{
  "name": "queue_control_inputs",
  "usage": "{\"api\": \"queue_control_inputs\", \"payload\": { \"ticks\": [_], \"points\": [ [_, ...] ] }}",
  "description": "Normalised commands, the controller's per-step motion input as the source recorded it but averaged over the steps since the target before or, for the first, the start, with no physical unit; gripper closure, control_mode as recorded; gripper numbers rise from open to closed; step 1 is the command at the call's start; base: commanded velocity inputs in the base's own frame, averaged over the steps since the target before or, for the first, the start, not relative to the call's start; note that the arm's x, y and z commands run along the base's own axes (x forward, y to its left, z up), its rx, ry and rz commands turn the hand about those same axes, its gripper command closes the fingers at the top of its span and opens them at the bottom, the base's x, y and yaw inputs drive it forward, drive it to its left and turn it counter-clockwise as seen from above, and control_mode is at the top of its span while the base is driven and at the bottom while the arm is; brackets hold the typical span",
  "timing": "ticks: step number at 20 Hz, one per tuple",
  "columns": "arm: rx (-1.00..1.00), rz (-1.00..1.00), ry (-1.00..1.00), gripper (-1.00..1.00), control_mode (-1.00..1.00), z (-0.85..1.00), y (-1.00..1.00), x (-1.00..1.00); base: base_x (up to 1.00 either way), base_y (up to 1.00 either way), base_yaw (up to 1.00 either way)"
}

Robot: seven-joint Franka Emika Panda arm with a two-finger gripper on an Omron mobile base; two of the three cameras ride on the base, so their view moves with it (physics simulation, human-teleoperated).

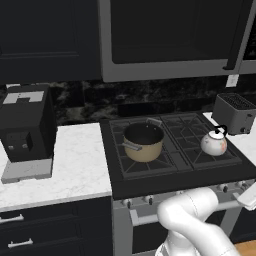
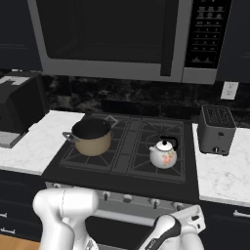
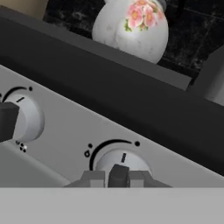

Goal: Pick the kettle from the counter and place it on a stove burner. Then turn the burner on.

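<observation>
The kettle [image 1: 214, 143] sits upright on the front right burner [image 1: 218, 151] of the cooktop, at the right of the left base view, with its black handle arched above it. In the right base view the kettle [image 2: 163, 154] is just right of centre, on the grate nearest the toaster [image 2: 217, 129], which stands on the white tabletop [image 2: 224, 178] at the right of the frame. A tan pot [image 1: 143, 141] with a dark inside rests on the front left burner, well apart from the kettle.

In the hand view the kettle [image 3: 132, 27] fills the upper middle of the frame, its pink flower pattern facing the camera, above the black stove edge. Below it runs the grey control panel with a white knob [image 3: 121, 162] at lower centre and another knob [image 3: 24, 118] at the left edge. The jaws [image 3: 117, 176] are partly open (the two tips a little apart) right at the lower-centre knob; whether they actually pinch its ridge cannot be told. A black coffee machine [image 1: 26, 126] stands on the tabletop at the left of the left base view.
</observation>
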Motion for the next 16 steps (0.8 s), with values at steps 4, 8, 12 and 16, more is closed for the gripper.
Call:
{"api": "queue_control_inputs", "payload": {
  "ticks": [4, 8, 12, 16],
  "points": [
    [-0.66, 0.32, -0.17, 1.0, -1.0, 0.0, -0.3, -0.52, 0.0, 0.0, 0.0],
    [-0.71, 0.26, -0.29, 1.0, -1.0, -0.06, -0.3, -0.53, 0.0, 0.0, 0.0],
    [-0.74, 0.24, -0.28, 1.0, -1.0, -0.18, -0.33, -0.42, 0.0, 0.0, 0.0],
    [-0.76, 0.25, -0.15, 1.0, -1.0, -0.04, -0.34, -0.29, 0.0, 0.0, 0.0]
  ]
}}
